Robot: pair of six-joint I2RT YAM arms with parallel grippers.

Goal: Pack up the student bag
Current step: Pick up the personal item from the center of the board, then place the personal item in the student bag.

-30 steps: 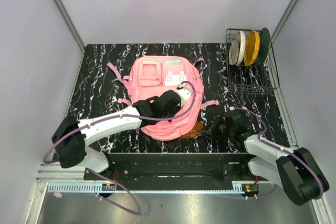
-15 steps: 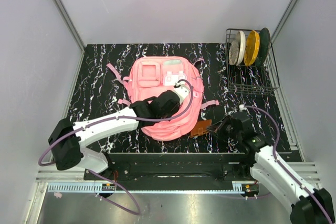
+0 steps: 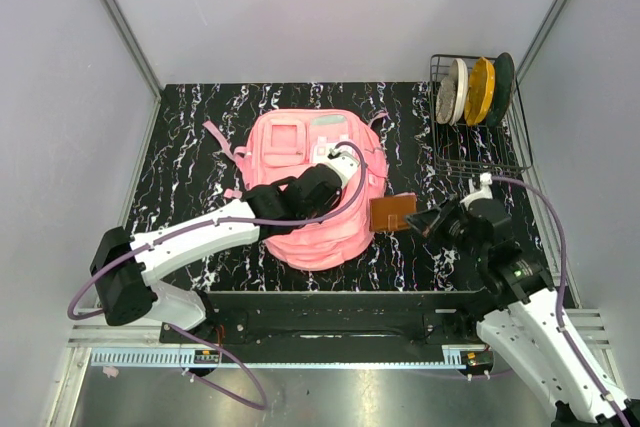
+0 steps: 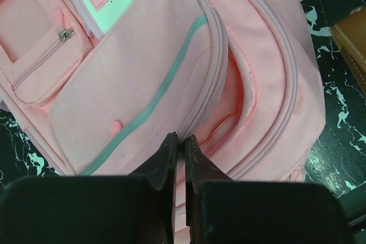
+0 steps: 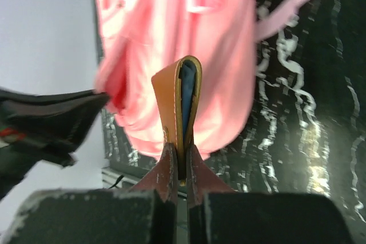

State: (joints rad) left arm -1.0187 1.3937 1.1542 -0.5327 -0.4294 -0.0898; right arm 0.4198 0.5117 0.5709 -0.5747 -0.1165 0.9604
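At frame centre on the table (image 3: 190,147), the student bag (image 3: 300,172) has its zip edge pinched by the closed left tool (image 4: 179,139), likely to hold the mouth open for the brown wallet (image 5: 168,92) gripped in the right tool (image 5: 182,150).

white arm links (image 3: 195,235), black joints (image 3: 122,283), purple cables (image 3: 72,304), black left tool (image 4: 179,140)

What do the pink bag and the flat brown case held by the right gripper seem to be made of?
The student bag: soft woven fabric, matte; a mesh-like weave and stitched zipper seams show. The brown case: probably leather or imitation leather, smooth with slight sheen, stitched edge, blue lining inside.
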